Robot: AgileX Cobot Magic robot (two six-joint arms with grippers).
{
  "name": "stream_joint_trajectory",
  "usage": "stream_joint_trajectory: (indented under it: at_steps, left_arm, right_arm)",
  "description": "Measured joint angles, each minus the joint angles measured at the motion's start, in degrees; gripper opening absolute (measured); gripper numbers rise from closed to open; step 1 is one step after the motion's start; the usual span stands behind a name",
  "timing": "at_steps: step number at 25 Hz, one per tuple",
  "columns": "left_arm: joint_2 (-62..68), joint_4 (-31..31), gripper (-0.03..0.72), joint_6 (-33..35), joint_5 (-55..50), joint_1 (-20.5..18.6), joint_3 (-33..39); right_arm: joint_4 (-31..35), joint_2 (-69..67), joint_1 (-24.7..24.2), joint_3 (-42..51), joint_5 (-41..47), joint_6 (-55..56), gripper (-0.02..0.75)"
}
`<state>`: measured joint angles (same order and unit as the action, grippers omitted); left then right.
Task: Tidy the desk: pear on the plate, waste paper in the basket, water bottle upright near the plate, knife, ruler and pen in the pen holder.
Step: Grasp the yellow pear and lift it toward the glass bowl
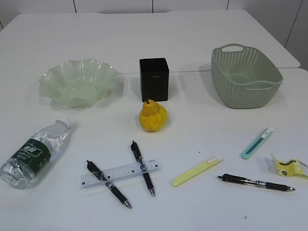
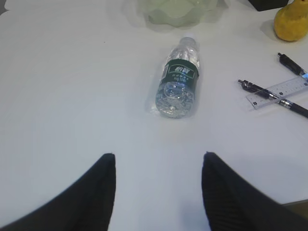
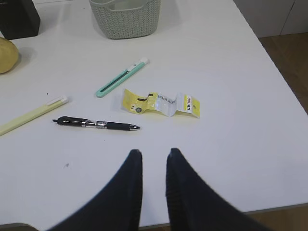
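Waste paper (image 3: 161, 104) is lying just ahead of the right pincer (image 3: 153, 153), a black pen (image 3: 96, 124) ahead to its left. Water bottle (image 2: 177, 78) is lying on the desk (image 2: 72, 96) ahead of the left pincer (image 2: 159, 156). Left is gaping wide, right narrow, both hovering empty.

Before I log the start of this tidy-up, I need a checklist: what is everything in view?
plate: one, pale green, back left of desk
pen holder: one, black, back middle
basket: one, grey-green, back right
pear: one, yellow, in front of the pen holder
water bottle: one, clear with dark green label, lying on its side at front left
ruler: one, clear, lying across two pens
pens: three, black; two under the ruler, one at front right
knives: two, one yellow-green at front middle, one teal to its right
waste paper: one, yellow and white, far right
desk: one, white
left tool: black, open, empty
right tool: black, narrowly parted, empty
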<state>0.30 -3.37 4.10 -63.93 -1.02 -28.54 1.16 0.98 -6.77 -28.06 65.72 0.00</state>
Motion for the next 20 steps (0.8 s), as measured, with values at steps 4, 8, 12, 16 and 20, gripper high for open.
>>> stream_joint_trajectory:
  at_steps: [4, 8, 12, 16, 20]
  left_arm:
    - [0.00, 0.00, 0.401, 0.00, 0.00, 0.00, 0.00]
    - [0.00, 0.00, 0.401, 0.00, 0.00, 0.00, 0.00]
    - [0.00, 0.00, 0.401, 0.00, 0.00, 0.00, 0.00]
    - [0.00, 0.00, 0.401, 0.00, 0.00, 0.00, 0.00]
    - [0.00, 0.00, 0.401, 0.00, 0.00, 0.00, 0.00]
  right_arm:
    - [0.00, 0.00, 0.00, 0.00, 0.00, 0.00, 0.158]
    - [0.00, 0.00, 0.00, 0.00, 0.00, 0.00, 0.158]
    - [0.00, 0.00, 0.00, 0.00, 0.00, 0.00, 0.158]
    - [0.00, 0.00, 0.00, 0.00, 0.00, 0.00, 0.157]
    - [0.00, 0.00, 0.00, 0.00, 0.00, 0.00, 0.157]
